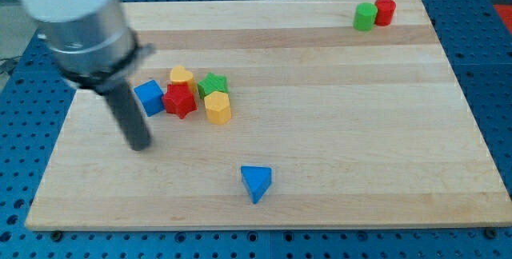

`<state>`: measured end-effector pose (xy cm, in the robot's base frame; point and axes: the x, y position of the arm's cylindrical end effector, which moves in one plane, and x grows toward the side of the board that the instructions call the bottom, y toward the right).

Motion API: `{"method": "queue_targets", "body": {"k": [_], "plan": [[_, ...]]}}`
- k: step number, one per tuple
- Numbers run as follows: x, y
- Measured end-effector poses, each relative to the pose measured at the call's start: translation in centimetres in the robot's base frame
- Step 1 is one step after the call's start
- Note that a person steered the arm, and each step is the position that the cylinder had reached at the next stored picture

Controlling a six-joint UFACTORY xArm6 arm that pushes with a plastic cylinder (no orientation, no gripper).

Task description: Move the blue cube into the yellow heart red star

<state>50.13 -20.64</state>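
1. My tip [141,145] rests on the table [320,163], on its left side, just near and slightly left of the blue cube [149,97]. It stands apart from the cube, not touching it.
2. The tool is a plain dark rod with no jaws, so it is neither wide nor narrow and holds nothing.
3. The blue cube sits at the left end of a tight cluster, touching the red star [180,100] on its right.
4. The yellow heart [182,75] lies just far of the red star, touching it.
5. A green star [213,84] sits right of the heart, and a yellow hexagon [218,108] lies just near of the green star, beside the red star.
6. A blue triangle [256,182] lies alone toward the near edge, well apart from the cluster.
7. In the far right corner, a green block [366,17] and a red cylinder [386,11] stand touching, the red one to the right.
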Motion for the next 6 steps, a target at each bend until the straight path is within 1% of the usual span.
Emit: {"method": "queue_targets", "body": {"k": [1, 2, 3, 4, 5, 6], "plan": [[-1.9, -3.2], [-5.2, -2.1], [-8.3, 1.7], [-8.3, 1.7], [-11.4, 5.0], [-12.1, 5.8]]}}
